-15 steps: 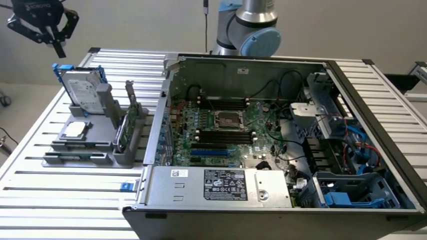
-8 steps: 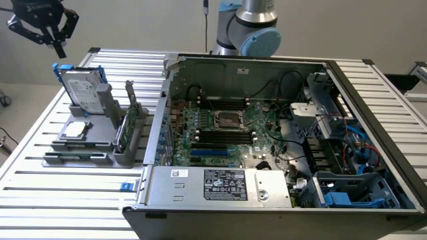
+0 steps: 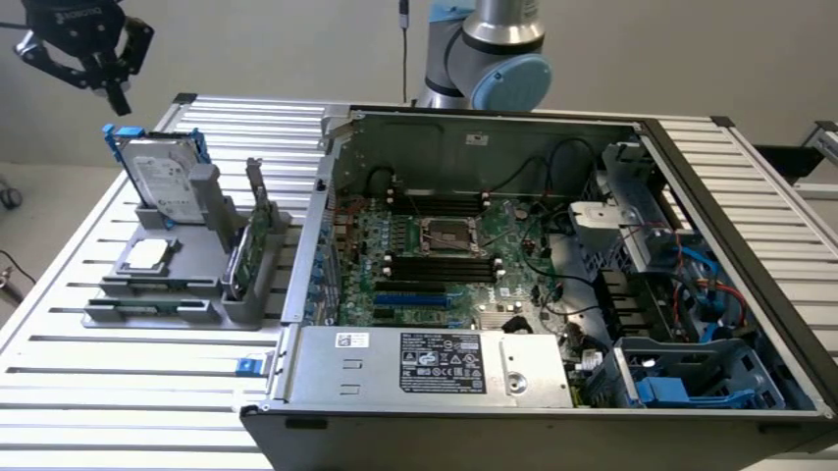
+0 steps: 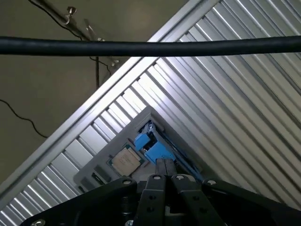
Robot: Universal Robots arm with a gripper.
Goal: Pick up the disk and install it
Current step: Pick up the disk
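Up at the exterior view's far left, the gripper [image 3: 113, 90] hangs in the air over the table [image 3: 78, 373]. Its jaws are pinched together with nothing between them, so no pick has happened yet. It's above the disk [image 3: 163, 175] and a bit to the outside of it, not touching.

The disk stands upright on its edge in a grey holder [image 3: 196, 299], label facing out and blue rails around it. My guess is it's parked upright so the top edge stays free for a grab from above. The wrist view backs that up. Looking down past the shut gripper [image 4: 164, 165], you see the disk [image 4: 155, 150] edge-on, blue rail up.

Moving right:
- The chip [image 3: 148, 253] lies flat in a shallow pocket of the same holder, just in front of the disk.
- The card [image 3: 253, 231] stands on edge in a slot on the holder's right side. All the parts seem to be kept apart so each can be grabbed without bumping the others.
- The case [image 3: 524, 446] lies on its side with the panel off, so the board [image 3: 452, 255] faces up and can be reached from above.
- The blue bay [image 3: 688, 378] is at the far right, well apart from the disk. It looks like a match for those blue rails, but that's only my read.
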